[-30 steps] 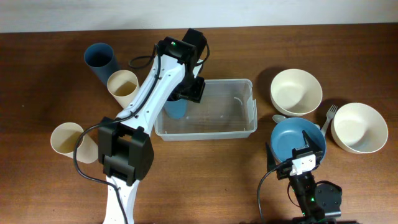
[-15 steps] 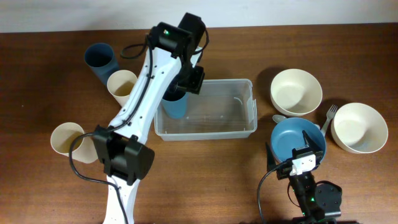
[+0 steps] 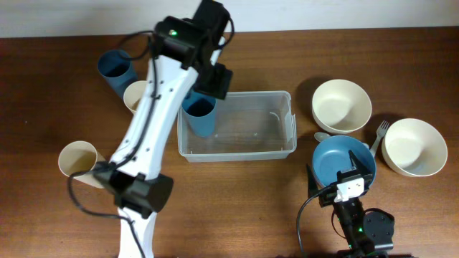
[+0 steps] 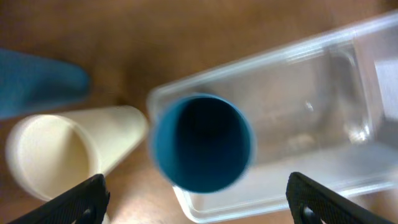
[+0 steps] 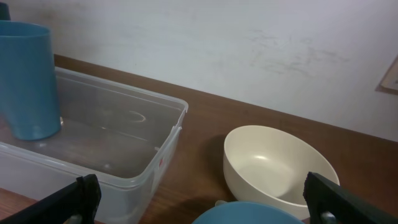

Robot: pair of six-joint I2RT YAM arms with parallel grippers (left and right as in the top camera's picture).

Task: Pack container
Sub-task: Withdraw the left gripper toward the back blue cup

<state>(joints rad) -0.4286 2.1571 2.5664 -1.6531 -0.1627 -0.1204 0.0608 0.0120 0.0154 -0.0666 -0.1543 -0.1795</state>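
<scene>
The container (image 3: 251, 130) is a clear plastic bin in the middle of the table. A blue cup (image 3: 200, 113) stands upright in its left end. My left gripper (image 3: 213, 80) hovers above and just behind that cup, open and holding nothing. In the left wrist view I look down into the blue cup (image 4: 202, 142) in the corner of the container (image 4: 323, 106), and the left gripper (image 4: 199, 208) has its fingers far apart, clear of the cup. My right gripper (image 3: 343, 168) stays open and empty at the near right; the right wrist view shows the right gripper (image 5: 208, 211) facing the container (image 5: 124, 143) and blue cup (image 5: 28, 81).
Left of the bin lie another blue cup (image 3: 115, 68) and two cream cups (image 3: 140, 97) (image 3: 79, 161). On the right are two cream bowls (image 3: 342, 105) (image 3: 414, 147), a blue bowl (image 3: 343, 159), a fork (image 3: 380, 136) and a spoon (image 3: 320, 136).
My left gripper has opened, let go of the blue cup and risen back toward the far edge. The cup stays standing in the container. The right arm has not moved.
</scene>
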